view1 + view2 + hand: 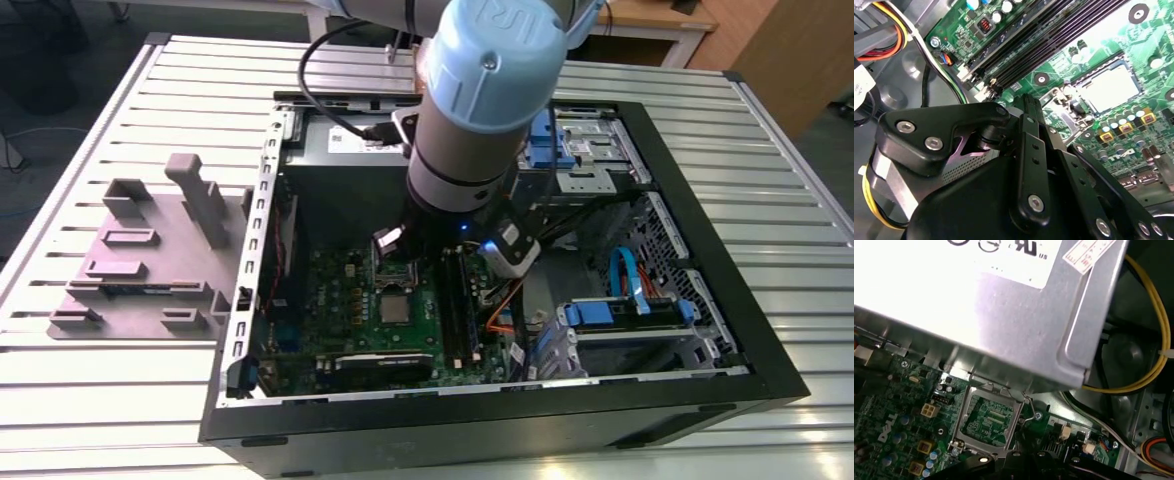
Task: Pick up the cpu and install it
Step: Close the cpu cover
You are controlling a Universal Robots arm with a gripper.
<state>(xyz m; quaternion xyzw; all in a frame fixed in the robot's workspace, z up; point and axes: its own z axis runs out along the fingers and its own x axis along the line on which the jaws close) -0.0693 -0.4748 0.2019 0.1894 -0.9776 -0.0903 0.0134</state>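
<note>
Fingers (1026, 102) drawn together, low inside computer case (534, 425), just beside motherboard socket (1104, 90)

A table (120, 400) of pale ribbed metal slats is being shown in the exterior view, and its surface is being lit evenly, with soft glare being thrown back along the slats. Beyond its far edge a dark grey floor (187, 18) is being seen. Towards the exterior view's upper right a light wooden desk (654, 18) is being flanked by an orange-brown wooden panel (787, 60). A dark bulky object (40, 60), too dim to be identified, is being shown on the floor at the exterior view's upper left.
</note>
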